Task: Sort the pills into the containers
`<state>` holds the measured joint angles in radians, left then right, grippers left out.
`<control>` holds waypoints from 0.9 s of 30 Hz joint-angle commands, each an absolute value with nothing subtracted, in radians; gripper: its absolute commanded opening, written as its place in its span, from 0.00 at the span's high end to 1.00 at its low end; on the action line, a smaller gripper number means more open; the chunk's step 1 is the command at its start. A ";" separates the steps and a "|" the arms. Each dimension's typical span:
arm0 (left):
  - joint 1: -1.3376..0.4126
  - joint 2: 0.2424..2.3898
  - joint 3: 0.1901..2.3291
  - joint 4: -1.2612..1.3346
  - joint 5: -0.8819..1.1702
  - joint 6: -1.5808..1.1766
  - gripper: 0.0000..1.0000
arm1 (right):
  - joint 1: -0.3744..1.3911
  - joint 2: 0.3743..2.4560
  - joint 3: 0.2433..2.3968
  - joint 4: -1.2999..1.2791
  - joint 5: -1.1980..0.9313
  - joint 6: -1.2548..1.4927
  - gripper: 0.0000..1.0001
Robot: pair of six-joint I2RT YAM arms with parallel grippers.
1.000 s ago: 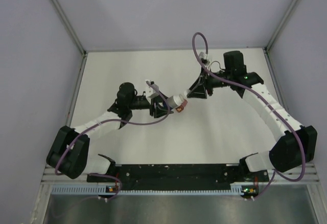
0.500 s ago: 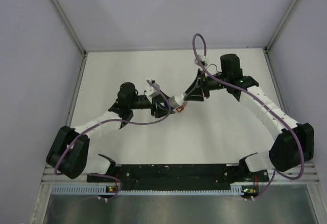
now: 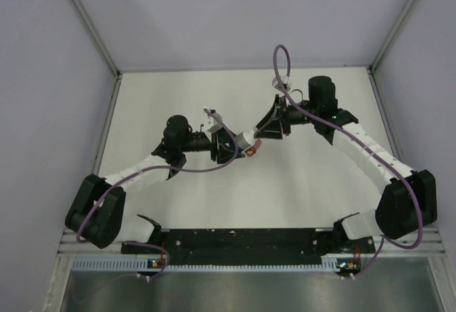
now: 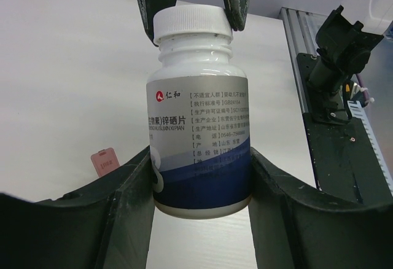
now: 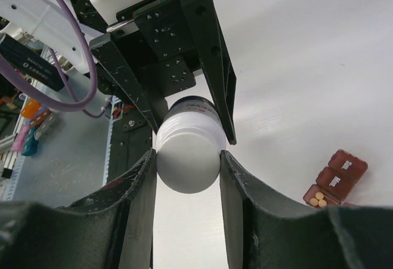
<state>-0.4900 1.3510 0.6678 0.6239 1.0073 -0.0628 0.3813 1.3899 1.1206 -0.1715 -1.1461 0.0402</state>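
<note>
Matte white tabletop [image 3: 185, 98], left jaws clamping glossy bottle [image 4: 198, 134], right jaws pinching ribbed cap [image 4: 191, 24]

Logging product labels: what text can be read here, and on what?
"仁和", on the label of the white pill bottle.
"素)锌硒片", large type on the same label; its start curves out of sight.
Pinyin line beneath and the fine-print column: too small to read.
No other legible text.

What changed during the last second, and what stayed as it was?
The right gripper moved left to the bottle, and its fingers now clasp the cap. The left gripper kept holding the bottle in place, and the containers stayed on the table.
</note>
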 commanded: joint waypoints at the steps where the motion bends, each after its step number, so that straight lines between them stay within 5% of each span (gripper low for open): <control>1: -0.509 1.354 0.672 0.807 0.983 -0.115 1.00 | 0.402 1.384 1.080 -0.042 -1.198 0.129 1.00; 16: -0.508 1.371 0.638 0.928 0.937 -0.161 1.00 | 0.397 1.384 1.084 -0.018 -1.230 0.164 1.00; 27: -0.511 1.344 0.673 0.686 0.910 0.049 1.00 | 0.393 1.434 1.161 -0.225 -1.187 0.058 1.00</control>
